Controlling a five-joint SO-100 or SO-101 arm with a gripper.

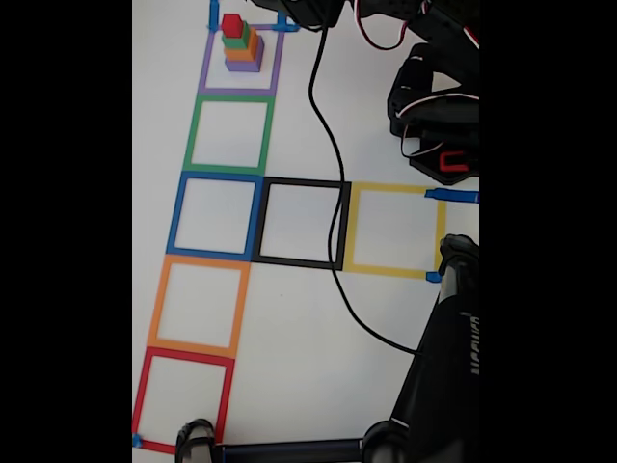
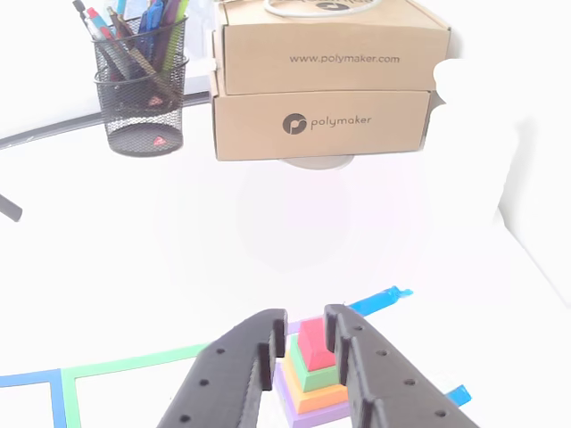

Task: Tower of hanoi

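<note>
Fixed view. A white surface [image 1: 289,318] carries a column of tape square outlines, from top to bottom purple [image 1: 240,60], green [image 1: 228,135], blue [image 1: 214,214], orange [image 1: 196,306] and red [image 1: 182,397]; a black outline [image 1: 300,223] and a yellow one [image 1: 393,229] extend rightward from the blue. The four cubes stand stacked inside the purple outline at the top: purple cube [image 1: 243,63] lowest, orange cube [image 1: 242,50] on it, green cube [image 1: 237,40] next, red cube [image 1: 231,25] uppermost. The remaining outlines enclose nothing. The dark arm [image 1: 439,106] occupies the upper right, and a black cable [image 1: 330,183] runs down across the black outline. The state of the tool cannot be told here.

Other view. The tool [image 2: 297,355] enters from the lower edge, its two black fingers [image 2: 236,374] apart. They flank the red cube [image 2: 312,346], one on each side, close to its faces; whether either touches it cannot be told. Beneath the red cube sit the green cube [image 2: 312,374], the orange cube [image 2: 314,397] and the purple cube [image 2: 308,415], in that order downward. Farther back, a wire-mesh cup [image 2: 141,107] holds pens and pencils [image 2: 143,36]. Beside it, two cardboard boxes [image 2: 326,80] marked "polymaker" are stacked one upon the other.
</note>
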